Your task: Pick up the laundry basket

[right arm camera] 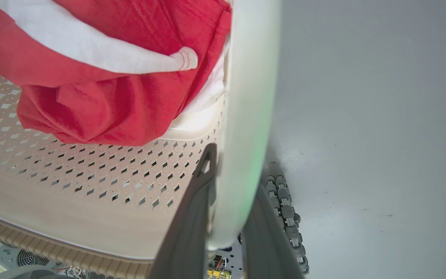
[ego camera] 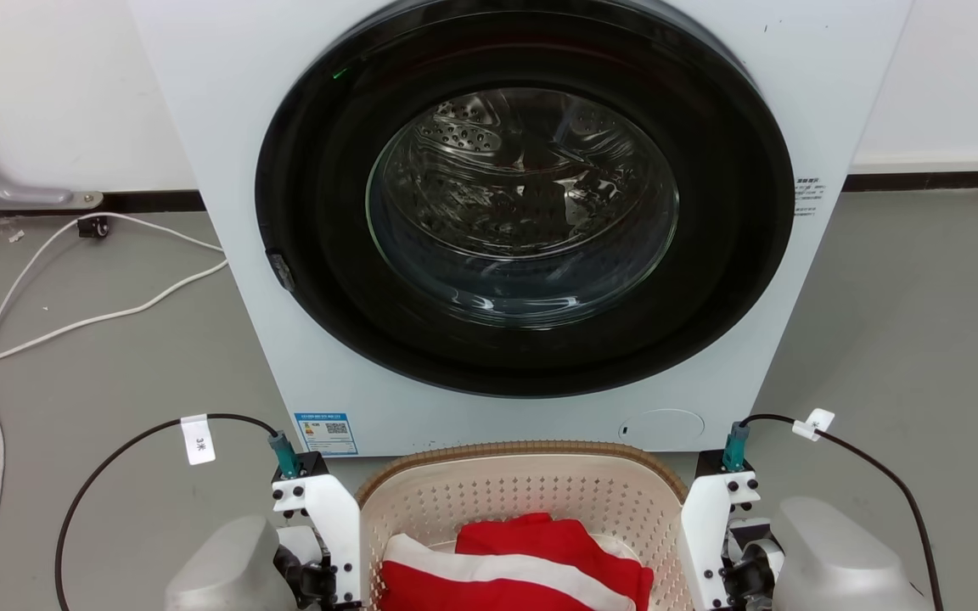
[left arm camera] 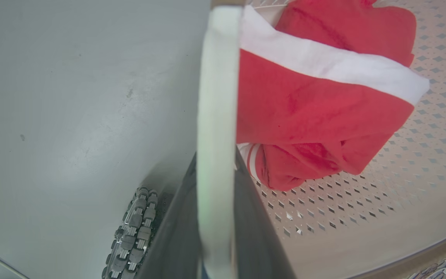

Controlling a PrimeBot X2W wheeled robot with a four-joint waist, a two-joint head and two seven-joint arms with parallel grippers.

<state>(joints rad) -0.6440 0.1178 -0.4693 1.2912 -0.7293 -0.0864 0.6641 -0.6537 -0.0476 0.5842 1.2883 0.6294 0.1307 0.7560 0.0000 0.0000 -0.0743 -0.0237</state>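
The laundry basket [ego camera: 523,496], cream and perforated with a brown woven-look rim, sits low in the head view, right in front of the washing machine. Red and white clothing [ego camera: 523,568] lies inside it. My left gripper [ego camera: 329,585] is at the basket's left side and my right gripper [ego camera: 720,585] at its right side. In the left wrist view the left gripper [left arm camera: 216,162] has both dark fingers clamped on a white side handle [left arm camera: 217,97]. In the right wrist view the right gripper [right arm camera: 236,170] is clamped on the other white handle [right arm camera: 250,97].
The white washing machine [ego camera: 217,127], its round dark door shut, stands close behind the basket. White cables [ego camera: 73,322] trail over the grey floor at the left. My base wheels [left arm camera: 134,232] [right arm camera: 285,209] show under the basket.
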